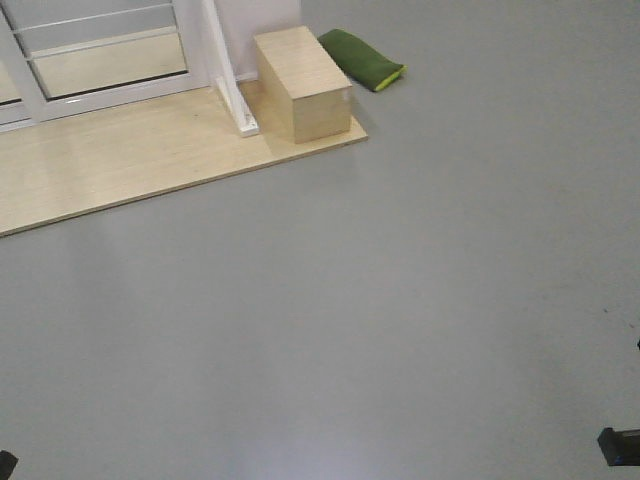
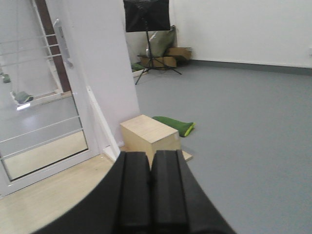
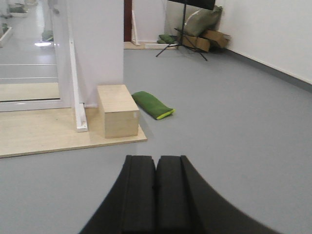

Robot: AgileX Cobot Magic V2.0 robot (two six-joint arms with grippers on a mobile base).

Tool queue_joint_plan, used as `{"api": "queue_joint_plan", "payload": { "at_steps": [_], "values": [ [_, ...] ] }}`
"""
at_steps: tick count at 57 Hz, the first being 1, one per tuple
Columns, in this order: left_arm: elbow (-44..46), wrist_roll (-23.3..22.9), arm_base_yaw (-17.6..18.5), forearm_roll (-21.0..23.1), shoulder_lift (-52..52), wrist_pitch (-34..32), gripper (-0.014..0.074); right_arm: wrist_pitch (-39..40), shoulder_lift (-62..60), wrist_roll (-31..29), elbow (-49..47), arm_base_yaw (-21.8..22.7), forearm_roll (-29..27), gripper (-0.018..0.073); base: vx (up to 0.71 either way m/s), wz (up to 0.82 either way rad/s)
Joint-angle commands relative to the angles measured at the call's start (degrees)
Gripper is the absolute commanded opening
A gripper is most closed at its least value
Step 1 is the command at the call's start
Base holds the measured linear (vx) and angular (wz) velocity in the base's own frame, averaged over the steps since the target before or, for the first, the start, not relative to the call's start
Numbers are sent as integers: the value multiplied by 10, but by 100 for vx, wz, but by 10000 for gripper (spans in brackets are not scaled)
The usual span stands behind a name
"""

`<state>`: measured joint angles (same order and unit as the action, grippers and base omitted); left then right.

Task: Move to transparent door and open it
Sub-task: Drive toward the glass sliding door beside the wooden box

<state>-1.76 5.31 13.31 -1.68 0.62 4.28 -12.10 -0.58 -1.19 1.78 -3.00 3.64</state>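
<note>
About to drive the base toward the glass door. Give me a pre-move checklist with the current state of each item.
1. Door within arm's reach: not ok. The transparent door is far across the grey floor.
2. Route across the floor: ok. Nothing visible lies between the base and the wooden platform.
3. Handle located: ok. The grey pull handle shows on the door's edge stile.
4. Side obstacles: ok. The wooden box and green cushion sit right of the doorframe post, off the door.
5. Grippers ready to grasp: not ok. The left gripper and right gripper are both shut and empty.
6. Platform edge drivable: cannot tell.
</note>
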Motion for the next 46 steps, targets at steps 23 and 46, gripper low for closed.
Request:
{"api": "queue_joint_plan", "payload": {
  "at_steps": [23, 46],
  "values": [
    [-9, -1, -1, 5, 3, -46, -6, 48, -9, -1, 2, 3, 5, 1, 59, 41],
    [-9, -1, -1, 5, 3, -46, -6, 47, -9, -1, 2, 3, 5, 1, 61, 13]
  ]
}}
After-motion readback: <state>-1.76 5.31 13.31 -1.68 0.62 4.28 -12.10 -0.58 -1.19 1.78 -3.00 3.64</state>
